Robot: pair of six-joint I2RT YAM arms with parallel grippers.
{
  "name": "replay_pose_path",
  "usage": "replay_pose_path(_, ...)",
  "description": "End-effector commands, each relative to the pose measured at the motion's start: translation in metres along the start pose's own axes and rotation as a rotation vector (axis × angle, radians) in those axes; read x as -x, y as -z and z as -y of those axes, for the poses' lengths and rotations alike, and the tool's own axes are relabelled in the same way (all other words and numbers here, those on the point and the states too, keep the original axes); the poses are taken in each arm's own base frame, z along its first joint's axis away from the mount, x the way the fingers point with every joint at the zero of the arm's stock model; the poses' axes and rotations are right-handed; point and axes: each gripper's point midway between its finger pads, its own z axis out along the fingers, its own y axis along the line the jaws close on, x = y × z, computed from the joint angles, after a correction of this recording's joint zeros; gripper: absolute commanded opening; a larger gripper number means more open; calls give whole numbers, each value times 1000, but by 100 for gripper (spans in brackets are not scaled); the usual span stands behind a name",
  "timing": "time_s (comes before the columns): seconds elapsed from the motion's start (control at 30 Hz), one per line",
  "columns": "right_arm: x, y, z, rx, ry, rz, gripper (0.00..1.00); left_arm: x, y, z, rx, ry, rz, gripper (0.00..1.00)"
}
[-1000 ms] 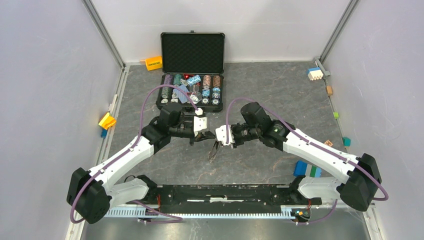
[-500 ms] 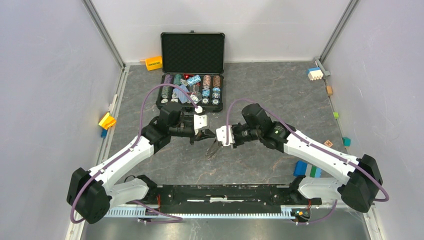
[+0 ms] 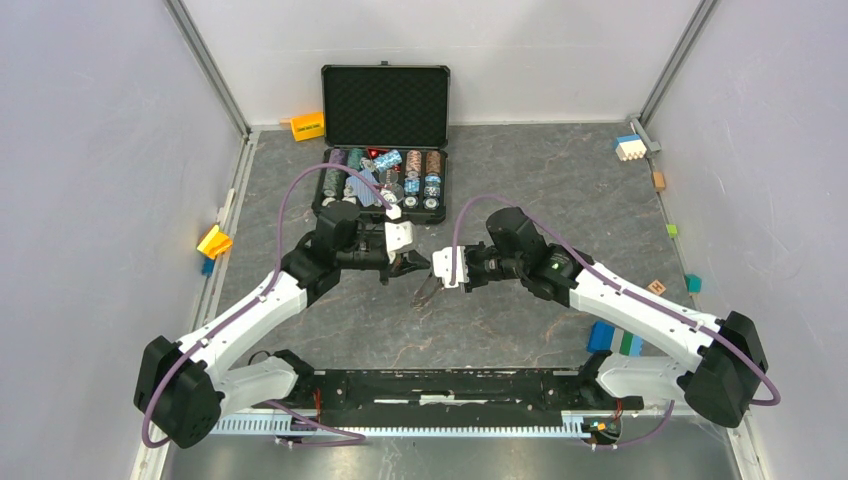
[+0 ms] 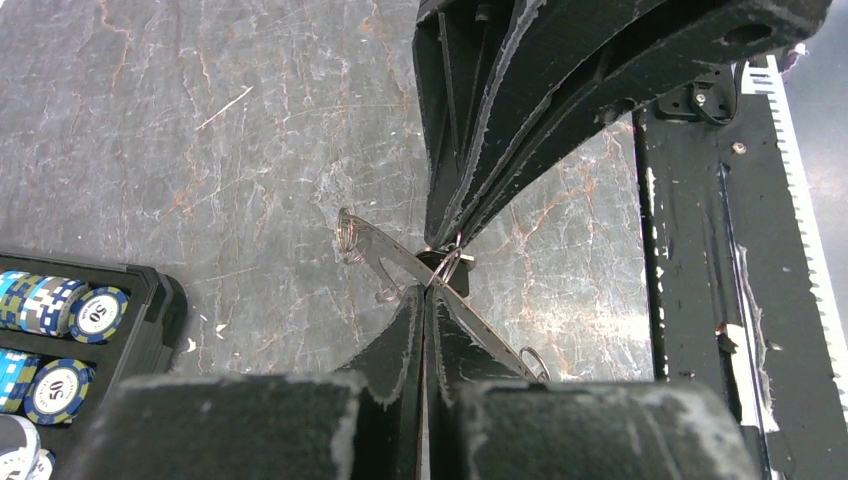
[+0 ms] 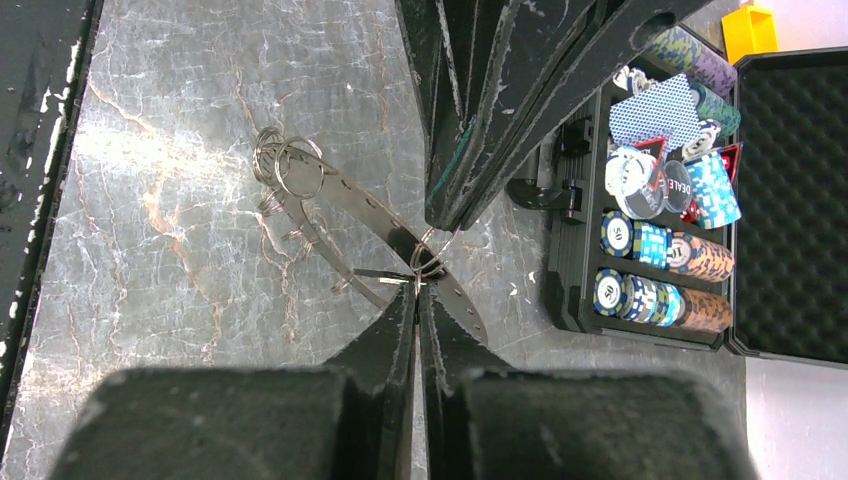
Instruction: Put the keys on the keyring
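Left gripper (image 3: 414,265): clenched on the keyring (image 5: 345,205), mid-band; right gripper (image 3: 431,277): clenched tip to tip against it at the same spot, though whether on the band or on the small wire ring (image 5: 425,257) there cannot be told. Keyring: tilted, hanging toward 6 o'clock from the meeting tips in the top view; small rings (image 5: 282,165) clustered at its far end, individual keys too small to distinguish. Table (image 3: 540,180): grey stone pattern. Case (image 3: 385,105): open, at 12 o'clock from the grippers; chips (image 3: 385,185) in rows in its lower half. Yellow block (image 3: 307,126): at 11 o'clock, beside the lid.
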Motion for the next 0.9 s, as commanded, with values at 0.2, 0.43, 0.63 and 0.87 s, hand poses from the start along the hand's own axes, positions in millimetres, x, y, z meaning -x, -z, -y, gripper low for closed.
replay_pose_path(0.2,6,2,5,-31,-9,17,24,23,1,-16,65,10,79,2)
replay_pose_path(0.43,8,4,7,-43,-8,16,33,26,3,-20,86,20,96,2)
replay_pose_path(0.63,10,15,20,-116,-22,21,43,28,4,-22,107,26,131,2)
replay_pose_path(0.87,8,27,40,-181,-124,60,51,27,1,-22,107,42,167,2)
